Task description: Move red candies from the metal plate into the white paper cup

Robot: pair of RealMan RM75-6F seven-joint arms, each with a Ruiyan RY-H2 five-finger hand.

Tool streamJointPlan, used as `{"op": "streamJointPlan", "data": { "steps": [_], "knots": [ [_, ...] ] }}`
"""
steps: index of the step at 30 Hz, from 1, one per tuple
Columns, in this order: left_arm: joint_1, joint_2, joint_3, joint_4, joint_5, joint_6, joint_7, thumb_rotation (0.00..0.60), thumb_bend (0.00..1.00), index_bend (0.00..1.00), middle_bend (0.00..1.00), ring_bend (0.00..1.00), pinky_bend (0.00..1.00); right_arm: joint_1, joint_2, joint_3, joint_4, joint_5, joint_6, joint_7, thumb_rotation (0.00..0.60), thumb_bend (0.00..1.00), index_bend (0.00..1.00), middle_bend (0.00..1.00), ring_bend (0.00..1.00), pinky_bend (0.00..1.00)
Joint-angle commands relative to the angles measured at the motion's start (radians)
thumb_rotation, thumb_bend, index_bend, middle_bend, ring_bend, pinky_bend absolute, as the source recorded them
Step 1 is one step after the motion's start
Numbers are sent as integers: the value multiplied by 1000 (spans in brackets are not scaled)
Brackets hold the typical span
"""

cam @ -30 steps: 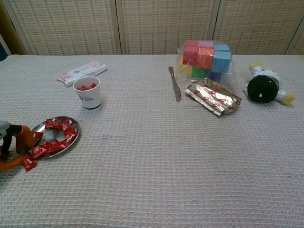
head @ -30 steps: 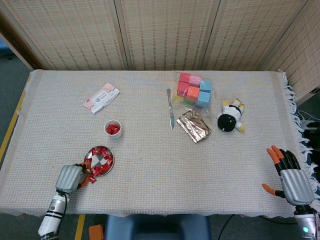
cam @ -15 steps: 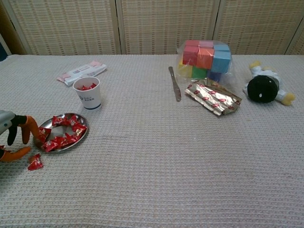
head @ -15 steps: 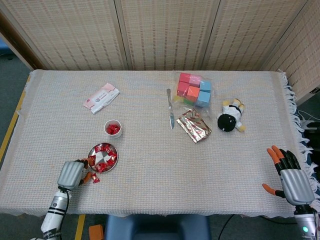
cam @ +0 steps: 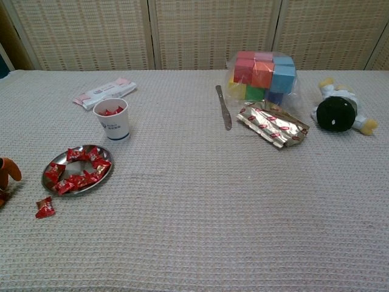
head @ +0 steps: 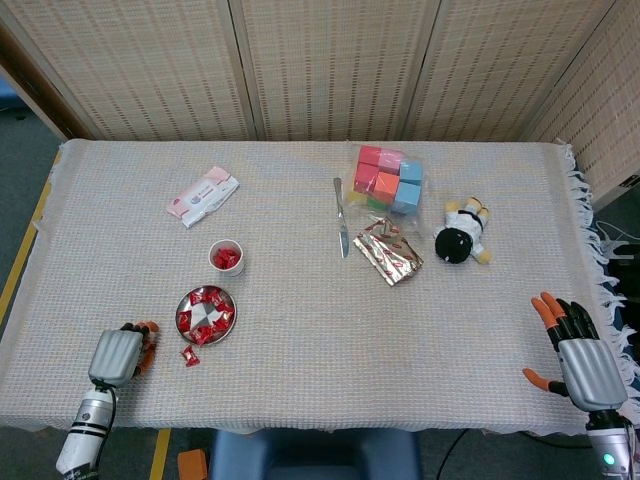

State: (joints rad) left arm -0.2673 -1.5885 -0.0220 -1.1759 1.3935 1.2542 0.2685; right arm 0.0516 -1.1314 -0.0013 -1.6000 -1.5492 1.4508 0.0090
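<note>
Red wrapped candies (cam: 78, 173) fill the round metal plate (head: 205, 313) just beside the white paper cup (cam: 112, 118), one stray red candy (cam: 44, 208) on the desk (head: 320, 330); left hand (head: 118, 353) curled, empty; right hand (head: 578, 355) spread, empty.

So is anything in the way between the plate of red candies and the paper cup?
Nothing visible is. The white paper cup stands just behind the metal plate, with only bare tablecloth between them. One red candy lies off the plate on its near side, away from that path.
</note>
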Motion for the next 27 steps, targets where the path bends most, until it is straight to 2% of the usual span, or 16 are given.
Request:
{"op": "streamJointPlan", "data": {
  "steps": [1, 7, 13, 21, 27],
  "knots": [
    [-3, -2, 2, 4, 1, -4, 13, 600, 374, 321, 340, 336, 1000, -1, 1, 1, -2, 3, 0, -2, 600, 48, 0, 0, 0, 0],
    [2, -2, 5, 4, 2, 1, 34, 600, 374, 361, 341, 344, 1000, -1, 3, 1, -4, 5, -1, 1, 600, 48, 0, 0, 0, 0],
    [8, -4, 4, 9, -7, 1, 49, 600, 373, 446, 461, 471, 1000, 0, 6, -1, -4, 3, -6, 6, 600, 48, 0, 0, 0, 0],
    [9, -12, -1, 26, -6, 4, 35, 600, 382, 517, 569, 614, 1000, 1, 6, -2, -6, 4, -9, 3, 600, 49, 0, 0, 0, 0],
    [6, -13, -10, 34, 3, 18, 26, 600, 432, 601, 646, 635, 1000, 1, 8, -1, -7, 4, -7, 5, 600, 50, 0, 0, 0, 0]
  ]
}}
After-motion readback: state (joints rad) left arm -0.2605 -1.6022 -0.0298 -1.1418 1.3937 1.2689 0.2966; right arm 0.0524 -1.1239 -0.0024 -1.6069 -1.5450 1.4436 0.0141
